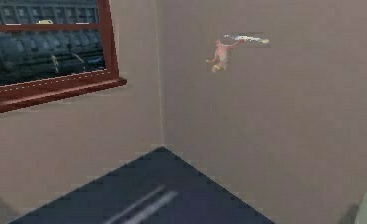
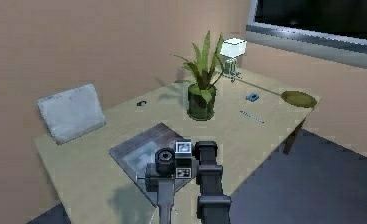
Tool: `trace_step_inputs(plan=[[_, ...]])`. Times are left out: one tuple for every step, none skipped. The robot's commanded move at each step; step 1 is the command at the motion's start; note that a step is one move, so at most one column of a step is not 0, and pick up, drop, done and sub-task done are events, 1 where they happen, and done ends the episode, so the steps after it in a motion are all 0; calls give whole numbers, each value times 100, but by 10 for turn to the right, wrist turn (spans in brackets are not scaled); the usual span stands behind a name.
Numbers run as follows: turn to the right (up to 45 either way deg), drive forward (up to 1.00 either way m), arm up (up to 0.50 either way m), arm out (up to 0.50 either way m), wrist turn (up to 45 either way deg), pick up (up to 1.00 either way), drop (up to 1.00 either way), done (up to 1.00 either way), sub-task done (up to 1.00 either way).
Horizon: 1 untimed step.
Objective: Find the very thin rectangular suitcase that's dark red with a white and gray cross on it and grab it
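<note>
The claw (image 2: 163,168) sits at the far end of one dark arm (image 2: 209,190) over a pale wooden surface (image 2: 91,160). Small white squares (image 2: 181,148) just beside it carry black marks too small to read. One flat grey sheet-like thing (image 2: 146,148) lies on the surface right at and behind the claw, so I cannot tell whether the claw has hold of anything, nor what state its grip is in. Beyond the claw stands one potted plant (image 2: 201,88), and past that one white lamp (image 2: 232,48). Well off from the claw toward the arm side view's left lies one grey-white cushion (image 2: 71,112), with one small dark speck (image 2: 141,103) between it and the plant. Off toward the view's right lie one small blue thing (image 2: 251,97), one thin pale stick (image 2: 251,117) and one olive dish (image 2: 299,98). Where the dark red suitcase is, I cannot tell. The forward view has one window with a red-brown frame (image 1: 61,90) and one small pink figure (image 1: 221,57) on beige walls.
</note>
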Motion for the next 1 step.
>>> trace_step_inputs(plan=[[0,0,0,0,450,0,0,0,0]])
